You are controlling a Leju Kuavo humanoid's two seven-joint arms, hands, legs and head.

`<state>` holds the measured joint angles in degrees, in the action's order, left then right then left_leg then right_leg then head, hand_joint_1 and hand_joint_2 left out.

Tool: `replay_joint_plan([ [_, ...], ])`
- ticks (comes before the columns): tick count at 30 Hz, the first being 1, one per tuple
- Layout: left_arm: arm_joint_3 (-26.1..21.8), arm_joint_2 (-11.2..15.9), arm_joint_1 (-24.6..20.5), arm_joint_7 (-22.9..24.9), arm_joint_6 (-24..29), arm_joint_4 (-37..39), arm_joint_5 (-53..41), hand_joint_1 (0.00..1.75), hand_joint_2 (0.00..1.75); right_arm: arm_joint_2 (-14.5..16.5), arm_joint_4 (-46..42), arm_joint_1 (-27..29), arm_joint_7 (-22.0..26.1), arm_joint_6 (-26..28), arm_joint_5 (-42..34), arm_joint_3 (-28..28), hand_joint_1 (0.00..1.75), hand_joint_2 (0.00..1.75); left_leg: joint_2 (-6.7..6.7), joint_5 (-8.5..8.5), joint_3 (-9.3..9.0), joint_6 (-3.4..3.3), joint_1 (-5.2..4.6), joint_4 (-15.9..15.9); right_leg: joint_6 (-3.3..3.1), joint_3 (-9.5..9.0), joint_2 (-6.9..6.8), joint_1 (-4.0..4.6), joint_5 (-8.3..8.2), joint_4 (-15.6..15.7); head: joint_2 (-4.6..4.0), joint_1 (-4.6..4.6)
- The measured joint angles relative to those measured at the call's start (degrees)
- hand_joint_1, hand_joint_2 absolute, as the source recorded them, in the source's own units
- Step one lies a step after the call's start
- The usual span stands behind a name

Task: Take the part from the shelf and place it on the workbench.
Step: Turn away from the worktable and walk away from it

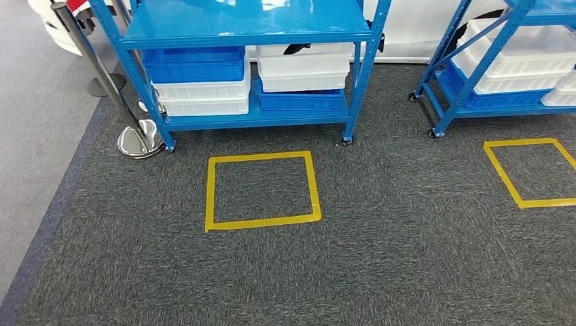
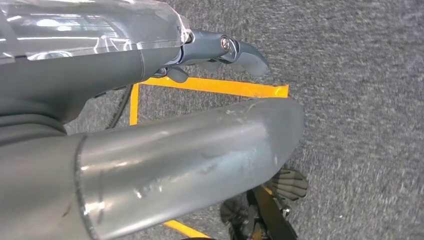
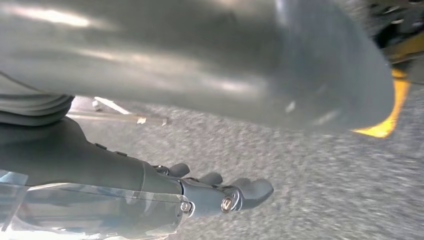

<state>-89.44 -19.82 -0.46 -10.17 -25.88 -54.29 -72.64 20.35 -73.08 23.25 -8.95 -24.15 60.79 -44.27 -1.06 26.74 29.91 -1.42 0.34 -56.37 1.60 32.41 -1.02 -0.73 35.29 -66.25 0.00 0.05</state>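
Far left in head view: chrome stanchion post (image 1: 92,58) w/ round base, leaning, at edge of dark carpet (image 1: 380,258). Just right of it: blue shelf (image 1: 244,30) on casters. Lower tier, left stack: blue bin (image 1: 193,64) atop white bin (image 1: 204,98). Right stack: white bins (image 1: 306,68) atop blue bin (image 1: 299,102), something dark poking out of top white one. Task part itself: cannot tell which bin, contents hidden. On carpet in front of shelf: yellow tape square (image 1: 261,190), apart from shelf. Far right: second blue shelf (image 1: 469,75) w/ white bins (image 1: 523,58) over a blue one, plus second tape square (image 1: 533,173) partly cut by frame edge.

Left wrist view: left hand (image 2: 215,52) hanging over carpet above yellow tape, fingers roughly straight, close together, holding nothing. Right wrist view: right hand (image 3: 215,192) over carpet, fingers slightly curled, lying side by side, nothing held; bit of yellow tape nearby. View blurred.
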Motion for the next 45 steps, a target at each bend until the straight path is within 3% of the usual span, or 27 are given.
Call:
replay_joint_plan([
  [2,0.0,0.0,0.0,0.2,-0.1,0.0,-0.1,0.00,0.00,0.0,0.3,-0.1,0.2,-0.1,0.3,-0.4,0.00,0.00,0.78,0.19,0.14,-0.13,-0.06,0.0,0.14,3.61,0.88,-0.03,2.68,-6.8,0.00,0.08],
  [4,0.0,0.0,0.0,0.6,-0.3,0.0,-0.4,0.00,0.00,0.0,0.5,-0.2,0.4,-0.5,0.8,-0.8,0.00,0.00,1.52,0.81,0.04,-0.25,-0.09,0.0,0.22,5.10,0.94,-0.05,1.88,-8.7,0.00,0.10],
  [5,0.0,0.0,0.1,0.7,-0.6,0.0,-0.6,0.00,0.00,0.0,0.7,-0.2,0.6,-0.6,1.2,-0.9,0.00,0.00,1.86,1.26,-0.20,-0.24,-0.08,-0.1,0.23,4.62,0.94,-0.09,0.10,-7.1,0.00,0.12],
  [7,0.0,0.0,0.2,1.0,-1.0,0.0,-0.9,0.00,0.00,0.0,0.9,-0.3,1.0,-0.9,2.1,-1.4,0.00,0.00,2.30,2.02,-1.12,0.13,-0.06,-0.3,0.14,1.66,1.05,-0.23,-4.43,-0.1,0.00,0.21],
  [8,0.0,0.0,0.2,1.1,-1.2,0.0,-1.0,0.00,0.00,0.0,1.0,-0.4,1.3,-1.0,2.6,-1.7,0.00,0.00,2.45,2.53,-1.53,0.46,-0.17,-0.6,-0.03,0.04,1.17,-0.22,-5.63,3.4,0.00,0.27],
  [10,0.0,0.0,0.1,1.2,-1.4,0.0,-1.1,0.00,0.00,0.0,1.2,-0.8,1.7,-1.3,3.0,-2.3,0.00,0.00,2.58,3.46,-2.02,1.12,-0.39,-0.9,-0.61,-1.62,1.35,-0.13,-5.76,6.9,0.00,0.30],
  [14,0.1,0.1,0.0,1.3,-1.6,0.0,-1.3,0.00,0.00,0.0,1.4,-1.0,2.1,-2.0,3.6,-2.8,0.00,0.00,2.17,4.96,-2.30,2.38,-0.26,-2.6,-2.23,-3.46,1.13,-0.17,-4.41,7.7,0.01,-0.06],
  [16,0.1,0.1,0.1,1.3,-1.6,0.0,-1.6,0.00,0.00,0.0,1.4,-0.9,2.3,-2.3,3.7,-3.1,0.00,0.00,1.60,6.84,1.49,2.97,-0.11,-9.3,-2.76,-5.25,0.81,-0.34,-3.53,8.4,0.00,-0.48],
  [18,0.1,0.1,0.2,1.3,-1.6,0.0,-1.7,0.00,0.00,0.0,1.4,-0.9,2.4,-2.5,3.7,-3.4,0.00,0.00,1.42,8.15,8.02,3.27,-0.01,-17.6,-2.85,-6.91,0.64,-0.34,-2.23,8.8,0.00,-0.56],
  [19,0.1,0.1,0.3,1.3,-1.6,0.0,-1.8,0.00,0.00,0.0,1.4,-1.0,2.4,-2.6,3.7,-3.5,0.00,0.00,1.41,7.20,10.59,3.24,-0.01,-19.6,-2.81,-7.94,0.64,-0.34,-1.47,9.0,0.00,-0.58],
  [20,0.1,0.1,0.5,1.3,-1.6,0.0,-1.8,0.00,0.00,0.0,1.4,-0.9,2.4,-2.6,3.7,-3.5,0.00,0.00,1.41,4.77,12.00,3.07,-0.03,-19.1,-2.74,-9.20,0.66,-0.32,-0.67,9.4,0.00,-0.60],
  [22,0.0,0.1,0.9,1.3,-1.6,0.0,-1.9,0.00,0.00,0.0,1.5,-0.9,2.4,-2.6,3.8,-3.7,0.00,0.00,1.35,-2.76,12.00,2.24,-0.26,-12.1,-2.55,-12.29,0.68,-0.24,1.01,10.4,0.00,-0.60],
  [23,0.0,0.1,1.1,1.3,-1.7,0.0,-1.9,0.00,0.00,0.1,1.5,-0.8,2.4,-2.6,3.8,-3.7,0.00,0.00,1.27,-5.42,11.24,1.68,-0.54,-9.0,-2.30,-13.75,0.68,-0.15,1.78,11.1,0.00,-0.49],
  [24,-0.2,0.1,1.2,1.4,-1.7,0.0,-2.0,0.00,0.00,0.1,1.6,-0.9,2.4,-2.6,3.8,-3.7,0.00,0.00,1.15,-6.73,10.40,1.05,-0.82,-6.8,-1.94,-15.01,0.71,-0.11,2.41,11.9,0.00,-0.44],
  [25,-0.3,0.2,1.2,1.4,-1.7,0.0,-2.0,0.00,0.00,0.2,1.7,-0.9,2.4,-2.6,3.8,-3.7,0.00,0.00,1.03,-6.39,9.55,0.50,-1.09,-5.7,-1.49,-16.19,0.70,-0.09,2.90,12.7,0.00,-0.38],
  [27,-0.3,0.2,1.0,1.4,-1.7,0.0,-2.1,0.00,0.00,0.2,1.7,-1.3,2.4,-2.7,3.8,-3.7,0.00,0.00,1.11,-3.79,7.46,-0.31,-1.24,-4.6,-0.68,-17.23,0.64,0.01,1.96,12.3,0.01,-0.38],
  [29,-0.3,0.1,0.9,1.4,-1.7,0.0,-2.2,0.00,0.00,0.2,1.8,-1.7,2.4,-2.7,3.9,-3.7,0.00,0.00,1.36,-1.92,4.34,-0.77,-0.95,-2.3,-0.32,-14.26,0.61,0.03,-1.48,5.1,0.00,-0.26],
  [30,-0.3,0.1,0.9,1.4,-1.8,0.0,-2.3,0.00,0.00,0.2,1.8,-1.8,2.5,-2.7,4.0,-3.7,0.00,0.00,1.52,-1.32,2.47,-0.96,-0.75,-1.0,-0.14,-11.06,0.72,0.00,-2.76,0.0,0.01,-0.13],
  [31,-0.3,0.0,0.9,1.4,-1.8,0.0,-2.4,0.00,0.00,0.2,1.8,-1.9,2.5,-2.7,4.0,-3.7,0.00,0.00,1.57,-0.66,0.68,-1.07,-0.63,0.1,-0.02,-7.59,0.83,-0.08,-2.71,-4.3,0.00,0.00],
  [33,-0.3,0.0,1.0,1.4,-1.9,0.0,-2.5,0.00,0.00,0.2,1.9,-1.8,2.7,-2.8,4.1,-3.9,0.00,0.00,1.94,0.73,-2.73,-1.16,-0.52,1.7,0.34,-1.38,1.00,-0.10,1.63,-8.2,0.02,0.21],
  [35,-0.4,0.0,1.0,1.4,-1.8,0.0,-2.6,0.00,0.00,0.2,1.9,-1.6,2.9,-2.8,4.2,-4.1,0.00,0.00,2.35,2.43,-6.05,-0.84,-0.40,2.5,0.67,2.91,1.00,-0.10,6.81,-7.1,0.02,0.31],
  [36,-0.4,0.0,1.1,1.4,-1.8,0.0,-2.6,0.00,0.00,0.2,2.0,-1.5,3.0,-2.8,4.3,-4.1,0.00,0.00,2.50,3.40,-7.54,-0.61,-0.35,2.6,0.73,4.50,1.00,-0.10,7.19,-5.3,0.01,0.37],
  [37,-0.4,0.0,1.1,1.4,-1.7,0.0,-2.6,0.00,0.00,0.2,2.0,-1.4,3.1,-2.8,4.3,-4.2,0.00,0.00,2.56,4.59,-8.94,-0.38,-0.31,2.7,0.62,5.89,1.00,-0.08,4.54,-2.8,0.01,0.45],
  [40,-0.6,0.0,1.0,1.5,-1.3,0.0,-3.0,0.00,0.00,0.1,2.3,-1.3,3.4,-2.9,4.6,-4.8,0.00,0.00,2.63,8.53,-11.79,0.48,-0.59,1.8,-0.72,8.80,1.02,0.17,-11.99,4.0,0.00,0.64],
  [41,-0.6,0.0,0.8,1.5,-1.1,0.0,-3.1,0.00,0.00,0.1,2.4,-1.5,3.5,-2.8,4.7,-4.9,0.00,0.00,2.65,9.34,-12.34,0.84,-0.65,1.3,-1.37,9.04,1.04,0.33,-14.50,4.4,0.00,0.61],
  [43,-0.5,0.0,0.4,1.6,-1.0,0.0,-3.2,0.00,0.00,0.1,2.4,-1.9,3.5,-2.8,4.8,-4.9,0.00,0.00,2.54,8.34,-11.29,1.55,-0.57,-1.9,-2.59,8.39,1.12,0.41,-13.87,4.1,0.00,0.62],
  [45,-0.4,0.0,0.1,1.6,-1.0,0.1,-3.2,0.00,0.00,0.1,2.4,-2.1,3.6,-2.8,4.8,-4.9,0.00,0.00,2.15,6.39,-7.21,2.15,-0.38,-9.0,-3.45,7.05,1.12,0.21,-13.03,5.1,0.00,0.63],
])
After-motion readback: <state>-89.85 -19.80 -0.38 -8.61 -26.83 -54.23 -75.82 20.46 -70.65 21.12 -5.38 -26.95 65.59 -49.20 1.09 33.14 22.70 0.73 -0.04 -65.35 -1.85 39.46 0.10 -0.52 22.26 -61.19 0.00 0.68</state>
